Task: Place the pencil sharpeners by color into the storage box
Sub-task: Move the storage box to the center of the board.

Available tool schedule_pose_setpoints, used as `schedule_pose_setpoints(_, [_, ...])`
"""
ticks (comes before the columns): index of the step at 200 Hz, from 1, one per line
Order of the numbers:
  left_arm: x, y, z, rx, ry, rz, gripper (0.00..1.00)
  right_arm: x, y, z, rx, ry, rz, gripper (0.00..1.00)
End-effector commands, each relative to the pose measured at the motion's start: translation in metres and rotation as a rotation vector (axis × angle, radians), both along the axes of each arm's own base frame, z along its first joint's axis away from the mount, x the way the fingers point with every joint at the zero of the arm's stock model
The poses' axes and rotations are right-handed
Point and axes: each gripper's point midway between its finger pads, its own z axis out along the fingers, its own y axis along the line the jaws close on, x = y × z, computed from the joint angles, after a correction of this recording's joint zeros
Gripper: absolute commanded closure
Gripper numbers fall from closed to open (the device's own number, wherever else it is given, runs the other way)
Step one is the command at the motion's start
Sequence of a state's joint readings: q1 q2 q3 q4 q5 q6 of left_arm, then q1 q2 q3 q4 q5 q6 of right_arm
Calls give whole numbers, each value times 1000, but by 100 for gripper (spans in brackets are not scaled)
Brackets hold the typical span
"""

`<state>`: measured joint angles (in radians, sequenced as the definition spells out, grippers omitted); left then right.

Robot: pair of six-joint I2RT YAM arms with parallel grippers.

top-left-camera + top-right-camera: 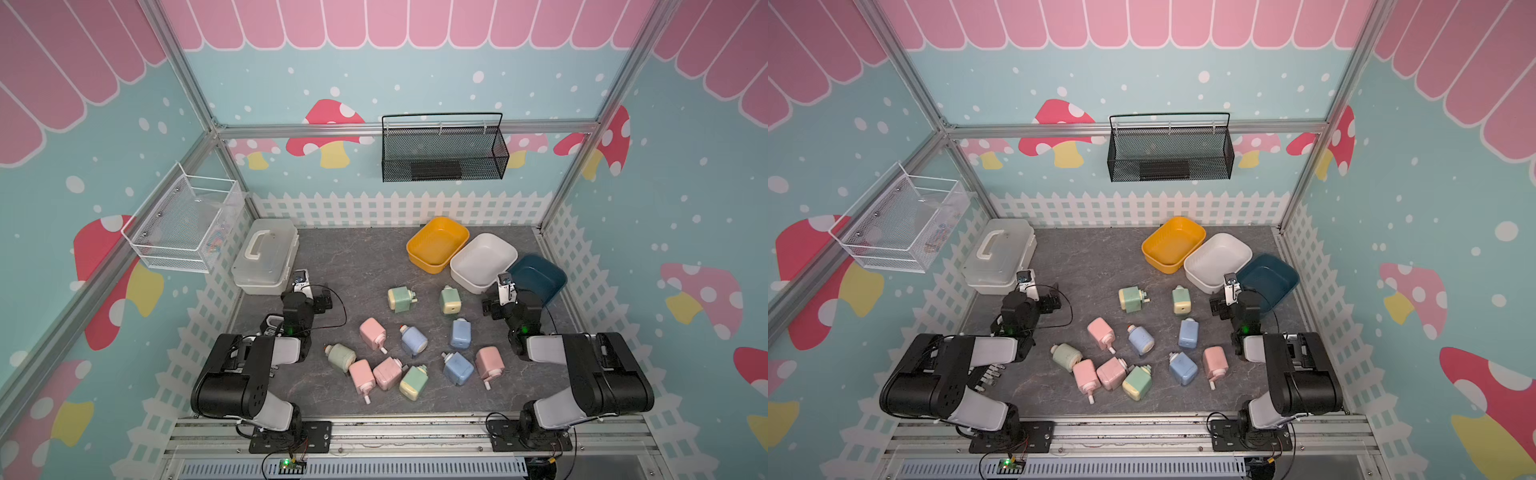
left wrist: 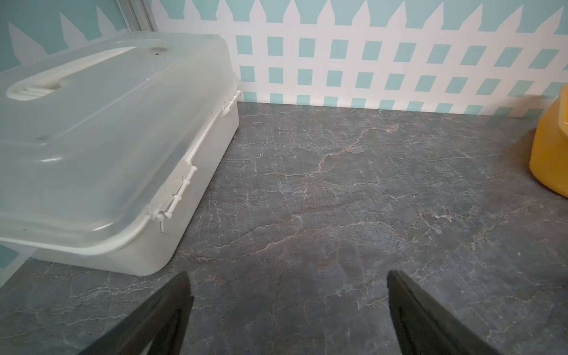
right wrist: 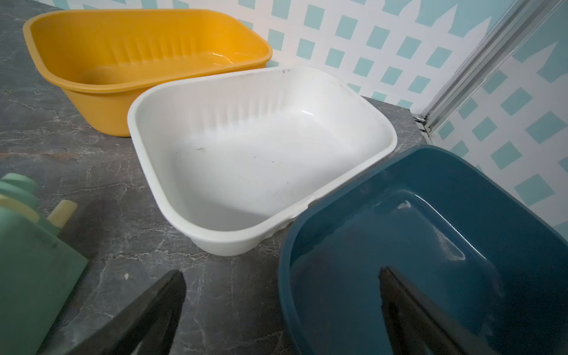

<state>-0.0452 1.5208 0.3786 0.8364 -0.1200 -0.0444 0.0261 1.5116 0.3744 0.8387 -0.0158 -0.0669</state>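
Observation:
Several pencil sharpeners lie scattered mid-table in both top views: pink (image 1: pixel 372 332), blue (image 1: pixel 460 333) and green with cream ends (image 1: pixel 401 299) (image 1: pixel 1181 300). Three open storage boxes stand at the back right: yellow (image 1: pixel 438 239), white (image 1: pixel 482 259) and dark blue (image 1: pixel 536 276). My left gripper (image 2: pixel 288 276) (image 1: pixel 300 286) is open over bare table, left of the pile. My right gripper (image 3: pixel 280 272) (image 1: pixel 505 289) is open and empty, at the left edge of the dark blue box (image 3: pixel 430 230). A green sharpener (image 3: pixel 30 261) lies beside it.
A translucent lidded case (image 1: pixel 266 257) (image 2: pixel 101 138) with a handle sits shut at the back left, close to my left gripper. A black mesh basket (image 1: pixel 442 153) hangs on the back wall and a white wire basket (image 1: pixel 183 224) on the left wall. Fence-patterned walls enclose the table.

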Motion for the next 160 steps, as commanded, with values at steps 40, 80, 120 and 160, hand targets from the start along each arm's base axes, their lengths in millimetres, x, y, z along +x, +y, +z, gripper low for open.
schedule_pose_setpoints(40, [8, 6, 8, 1, -24, 14, 1, 4, -1, 5, -1, -18, -2, 1])
schedule_pose_setpoints(80, [8, 8, 8, -1, -24, 17, 0, 4, -1, 5, 1, -18, -2, 1])
schedule_pose_setpoints(120, [8, 7, 9, -1, -26, 15, 1, 5, -1, 6, 1, -19, -1, 1])
schedule_pose_setpoints(160, [7, 7, 9, 1, -28, 15, 1, 4, -1, 6, 0, -20, -2, 1])
